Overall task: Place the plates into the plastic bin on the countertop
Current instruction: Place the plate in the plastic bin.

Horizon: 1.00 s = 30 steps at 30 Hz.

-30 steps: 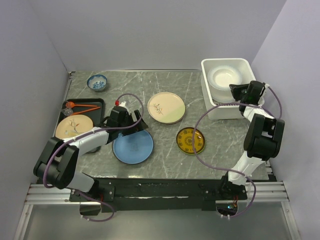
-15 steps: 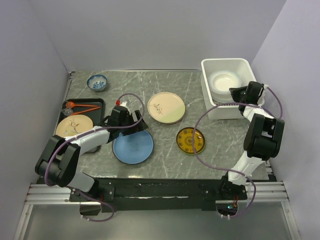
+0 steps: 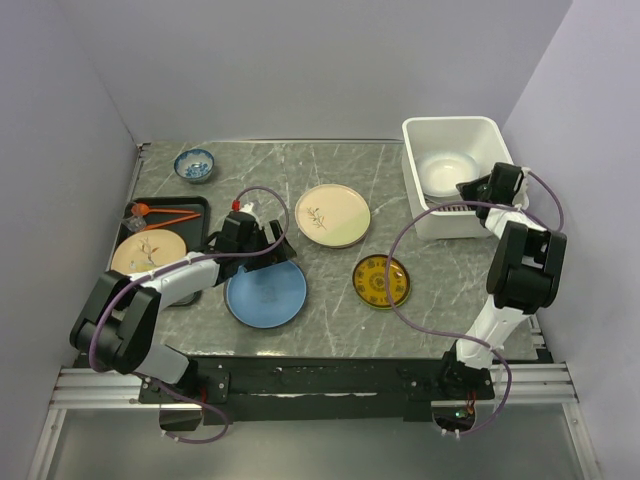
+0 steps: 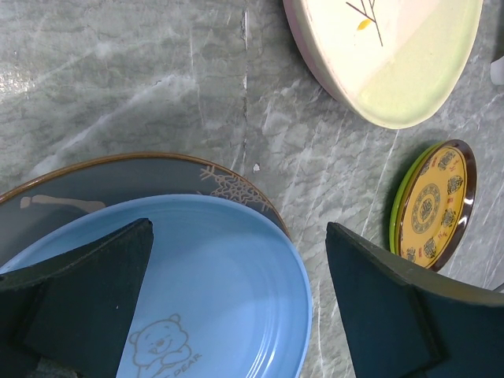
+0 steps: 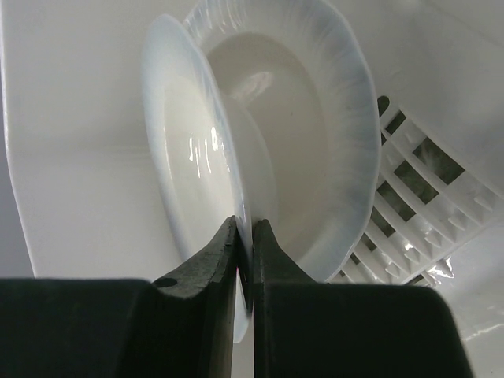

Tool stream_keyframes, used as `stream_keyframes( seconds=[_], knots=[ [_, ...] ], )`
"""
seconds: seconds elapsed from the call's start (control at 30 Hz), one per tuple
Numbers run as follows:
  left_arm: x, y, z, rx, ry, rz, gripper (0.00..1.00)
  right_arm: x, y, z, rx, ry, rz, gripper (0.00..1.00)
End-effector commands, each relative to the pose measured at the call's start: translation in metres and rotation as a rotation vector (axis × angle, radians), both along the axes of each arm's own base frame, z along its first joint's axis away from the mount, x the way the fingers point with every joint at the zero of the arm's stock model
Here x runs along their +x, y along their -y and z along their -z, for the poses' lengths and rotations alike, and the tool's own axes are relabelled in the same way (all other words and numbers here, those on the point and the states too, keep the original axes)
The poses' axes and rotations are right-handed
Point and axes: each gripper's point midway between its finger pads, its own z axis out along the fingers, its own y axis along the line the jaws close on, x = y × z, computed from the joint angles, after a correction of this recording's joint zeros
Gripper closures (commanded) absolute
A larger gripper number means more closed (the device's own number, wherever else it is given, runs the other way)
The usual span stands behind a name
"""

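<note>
My right gripper [image 3: 470,188] is shut on the rim of a white plate [image 5: 197,157] and holds it tilted inside the white plastic bin [image 3: 450,130]. A second white plate with a fluted rim [image 5: 339,118] lies behind it in the bin. My left gripper [image 4: 239,228] is open and hovers over the far edge of a blue plate [image 4: 213,291], which rests on a dark grey plate [image 4: 157,177]. On the marble countertop [image 3: 330,160] lie a cream plate with a sprig [image 3: 332,215] and a small yellow-patterned plate [image 3: 381,281].
A black tray [image 3: 195,210] at the left holds another cream sprig plate [image 3: 148,254] and an orange utensil [image 3: 165,213]. A small blue-and-white bowl [image 3: 194,163] stands at the back left. The bin's slotted floor [image 5: 409,181] is close to my right fingers.
My right gripper has lowered the white plate deeper into the bin. The left arm has barely moved.
</note>
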Motion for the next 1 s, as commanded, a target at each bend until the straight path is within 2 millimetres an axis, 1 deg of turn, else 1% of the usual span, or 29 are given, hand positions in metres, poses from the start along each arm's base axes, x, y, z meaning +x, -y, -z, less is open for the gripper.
stream_keyframes(
  seconds=[0.0,0.23,0.5,0.57,0.63,0.67,0.7,0.83,0.87,0.9,0.93,0.97],
  knots=[
    [0.007,0.006,-0.016,-0.021,0.049,0.011,0.04,0.016,-0.003,-0.025,-0.002,0.082,-0.025,0.99],
    [0.006,0.005,-0.017,-0.024,0.052,0.008,0.04,0.012,-0.006,-0.015,-0.001,0.06,-0.047,0.95],
    [0.004,0.005,-0.016,-0.027,0.05,0.008,0.04,0.009,-0.006,-0.012,0.025,0.063,-0.077,0.82],
    [0.003,0.005,-0.017,-0.029,0.052,0.008,0.04,0.006,-0.005,-0.01,0.029,0.059,-0.075,0.77],
    [0.004,0.005,-0.017,-0.031,0.055,0.007,0.04,0.002,-0.003,-0.012,0.039,0.058,-0.067,0.67],
    [0.004,0.005,-0.017,-0.032,0.054,0.006,0.04,-0.002,-0.003,-0.007,0.048,0.053,-0.065,0.64],
    [0.004,0.005,-0.017,-0.033,0.054,0.007,0.04,-0.003,-0.004,-0.013,0.05,0.076,-0.068,0.63],
    [0.003,0.006,-0.017,-0.042,0.056,0.011,0.04,-0.01,-0.004,-0.013,0.04,0.062,-0.074,0.55],
    [0.002,0.006,-0.017,-0.044,0.053,0.012,0.04,-0.013,-0.004,-0.01,0.042,0.044,-0.07,0.55],
    [0.002,0.006,-0.016,-0.045,0.053,0.011,0.04,-0.014,-0.003,-0.014,0.03,0.047,-0.07,0.53],
    [0.002,0.006,-0.017,-0.046,0.055,0.011,0.04,-0.017,-0.002,-0.013,0.023,0.04,-0.063,0.52],
    [0.0,0.006,-0.016,-0.046,0.053,0.013,0.04,-0.019,-0.002,-0.018,0.019,0.039,-0.058,0.5]
  ],
)
